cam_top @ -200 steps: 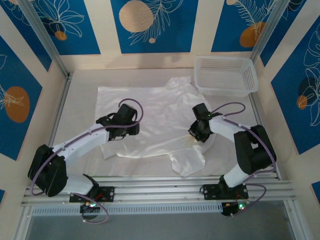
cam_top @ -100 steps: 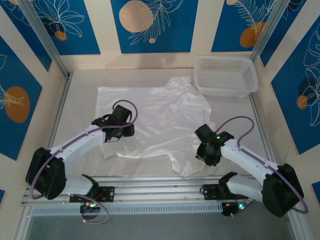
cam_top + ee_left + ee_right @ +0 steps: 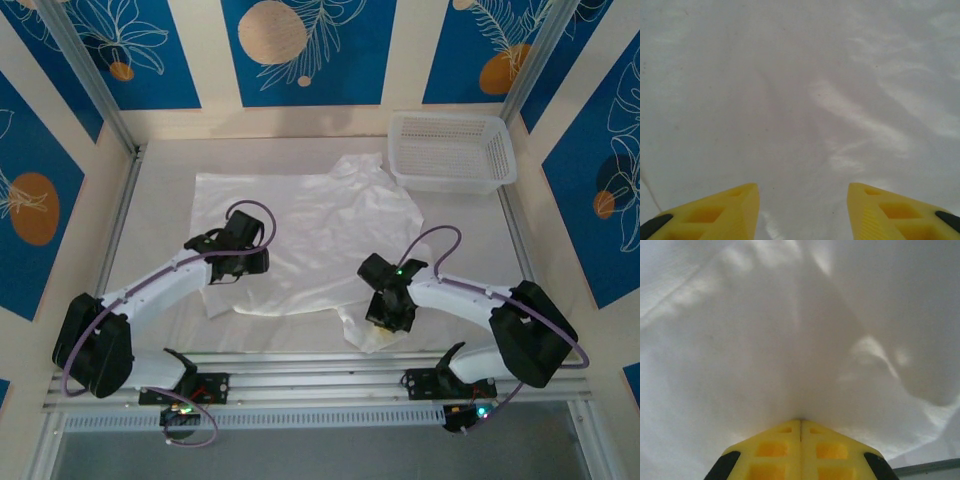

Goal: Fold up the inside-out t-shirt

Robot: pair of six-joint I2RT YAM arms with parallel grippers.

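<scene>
Beside the basket [image 3: 450,183], t-shirt [image 3: 320,225] under half-parted left hand [image 3: 803,194], its edge in pinched-together right hand [image 3: 801,421].

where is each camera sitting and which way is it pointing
top external: above and behind the bases, looking down on the table; shows left arm, right arm, left claw, right claw, t-shirt, basket.
left wrist: on the left arm, facing down at white cloth; its yellow fingers stand apart.
right wrist: on the right arm, close on bunched cloth; its fingers pinch it shut.
shared: all three see the t-shirt.
</scene>
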